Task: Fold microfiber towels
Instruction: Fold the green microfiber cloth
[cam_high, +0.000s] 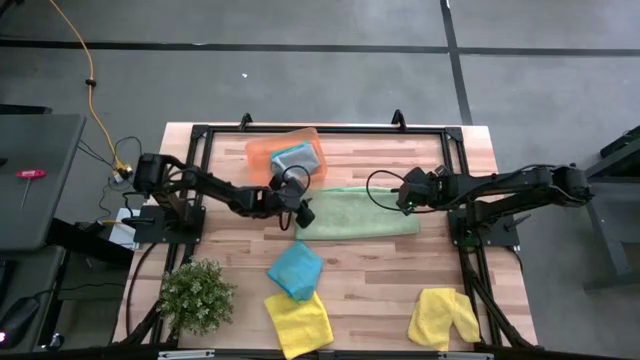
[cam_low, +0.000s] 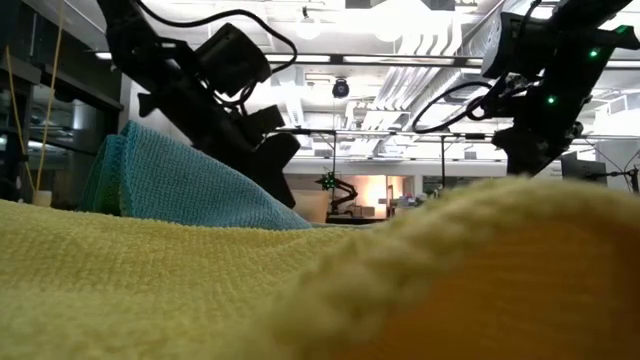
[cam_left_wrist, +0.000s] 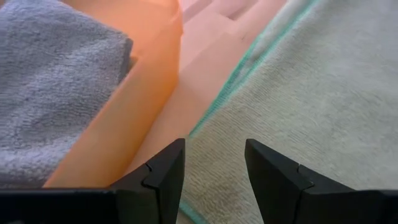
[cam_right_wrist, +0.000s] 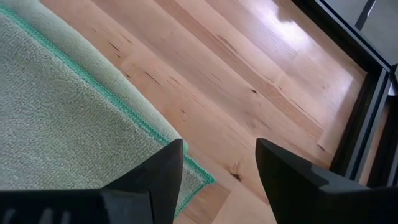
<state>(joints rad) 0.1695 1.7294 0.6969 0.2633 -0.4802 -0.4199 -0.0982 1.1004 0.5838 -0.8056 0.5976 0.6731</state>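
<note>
The green towel (cam_high: 358, 213) lies half-folded between both grippers. The left gripper (cam_left_wrist: 214, 171) hangs spread and empty over one end, beside the orange tray (cam_left_wrist: 134, 93); the right gripper (cam_right_wrist: 219, 171) — also spread, empty — hangs at the opposite corner. Next, probably, pinching for another fold.

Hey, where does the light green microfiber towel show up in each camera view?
High view: the light green microfiber towel lies flat mid-table between the two arms.
Low view: not visible; yellow cloth fills the foreground.
Left wrist view: it fills the right side, beside the flat orange rectangular tray.
Right wrist view: it fills the left side, corner near the tool.
Shared landmark: the towel's darker green stitched hem.
</note>
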